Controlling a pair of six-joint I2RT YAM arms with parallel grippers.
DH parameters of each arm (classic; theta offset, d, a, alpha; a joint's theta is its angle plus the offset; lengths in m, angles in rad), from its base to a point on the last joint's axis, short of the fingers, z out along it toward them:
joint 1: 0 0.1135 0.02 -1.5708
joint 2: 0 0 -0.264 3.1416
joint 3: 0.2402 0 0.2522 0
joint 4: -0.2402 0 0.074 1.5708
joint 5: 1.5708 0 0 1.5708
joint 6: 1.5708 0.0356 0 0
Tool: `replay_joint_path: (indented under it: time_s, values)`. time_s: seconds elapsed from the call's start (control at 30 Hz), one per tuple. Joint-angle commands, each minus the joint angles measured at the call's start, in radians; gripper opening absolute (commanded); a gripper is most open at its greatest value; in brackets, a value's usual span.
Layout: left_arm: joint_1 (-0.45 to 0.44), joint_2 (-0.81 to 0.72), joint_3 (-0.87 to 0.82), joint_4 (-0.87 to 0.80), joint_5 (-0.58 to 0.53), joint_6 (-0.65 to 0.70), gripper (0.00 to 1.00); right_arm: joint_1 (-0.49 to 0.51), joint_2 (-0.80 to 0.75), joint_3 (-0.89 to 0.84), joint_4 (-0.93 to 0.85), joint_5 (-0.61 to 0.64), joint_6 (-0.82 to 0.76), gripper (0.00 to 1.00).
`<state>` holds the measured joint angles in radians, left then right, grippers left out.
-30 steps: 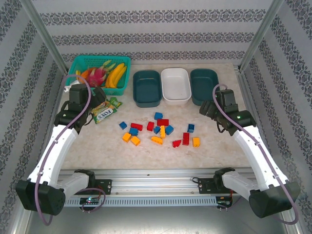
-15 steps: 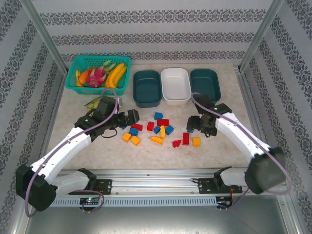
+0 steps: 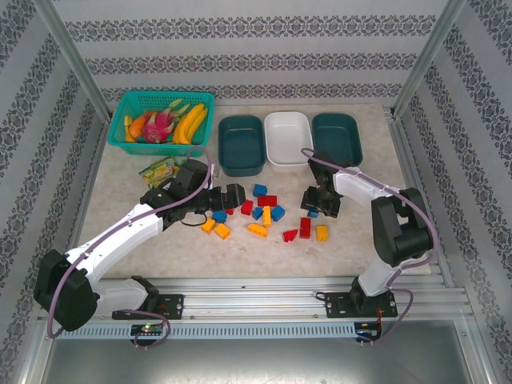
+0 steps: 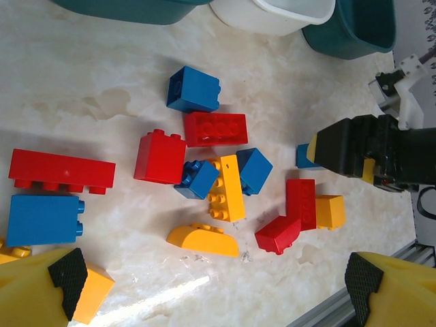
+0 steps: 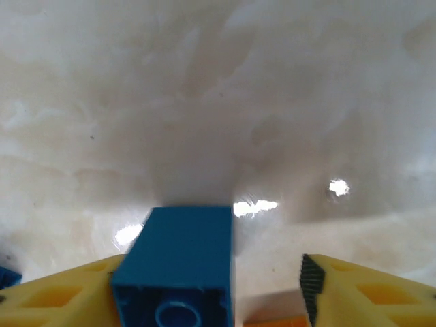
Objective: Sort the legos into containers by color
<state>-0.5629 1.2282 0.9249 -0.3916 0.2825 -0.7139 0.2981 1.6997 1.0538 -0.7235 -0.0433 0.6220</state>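
Red, blue and yellow legos lie scattered mid-table. Behind them stand three containers: a teal tub, a white tub and a second teal tub. My right gripper is lowered at the pile's right edge. In the right wrist view a blue brick sits between its open fingers, against the left finger and apart from the right pad. My left gripper hangs wide open over the pile's left side. Between its fingertips in the left wrist view lies a curved yellow brick.
A turquoise basket of toy fruit stands at the back left, with green snack packets in front of it. The metal rail runs along the near edge. Bare marble lies right of the pile.
Both arms have swung in from the sides to the pile. The right gripper dropped onto the blue brick and its jaws narrowed. The left gripper stayed wide open.
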Motion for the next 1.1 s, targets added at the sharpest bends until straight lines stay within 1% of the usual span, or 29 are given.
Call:
replay_joint_path:
  time_s: [0.0, 0.03, 0.17, 0.23, 0.27, 0.37, 0.47, 0.53, 0.6, 0.67, 0.77, 0.93, 1.07]
  values:
    - [-0.014, 0.002, 0.036, 0.038, 0.003, -0.015, 1.00, -0.002, 0.032, 0.039, 0.025, -0.018, -0.005, 0.59]
    - [-0.014, 0.002, 0.038, 0.036, 0.003, -0.015, 1.00, -0.001, 0.040, 0.040, 0.028, -0.020, -0.003, 0.56]
    - [-0.015, -0.003, 0.036, 0.028, 0.005, -0.015, 0.99, 0.001, 0.051, 0.040, 0.029, -0.015, 0.007, 0.39]
    - [-0.015, -0.005, 0.036, 0.028, 0.006, -0.018, 0.99, 0.002, 0.032, 0.041, 0.018, 0.005, 0.012, 0.30]
    - [-0.015, -0.005, 0.040, 0.029, 0.007, -0.019, 0.99, 0.004, 0.012, 0.047, 0.008, 0.020, 0.012, 0.27]
    - [-0.015, 0.010, 0.068, 0.035, 0.014, -0.033, 0.99, 0.006, -0.059, 0.077, -0.031, 0.068, -0.007, 0.26]
    - [-0.014, 0.048, 0.123, 0.047, 0.019, -0.039, 1.00, -0.035, -0.116, 0.136, -0.071, 0.103, -0.051, 0.26]
    - [0.001, 0.084, 0.163, 0.060, 0.026, -0.038, 1.00, -0.078, -0.118, 0.187, -0.081, 0.109, -0.084, 0.26]
    - [0.021, 0.133, 0.203, 0.086, 0.057, -0.047, 1.00, -0.125, -0.088, 0.253, -0.090, 0.109, -0.111, 0.26]
    - [0.031, 0.200, 0.270, 0.099, 0.082, -0.045, 1.00, -0.173, -0.029, 0.329, -0.091, 0.101, -0.132, 0.26]
    - [0.035, 0.293, 0.369, 0.099, 0.105, -0.036, 1.00, -0.219, 0.079, 0.449, -0.086, 0.098, -0.146, 0.26]
    - [0.040, 0.437, 0.504, 0.111, 0.138, -0.049, 1.00, -0.258, 0.290, 0.676, -0.119, 0.092, -0.156, 0.26]
    - [0.043, 0.525, 0.602, 0.112, 0.149, -0.053, 0.99, -0.272, 0.454, 0.862, -0.190, 0.069, -0.145, 0.27]
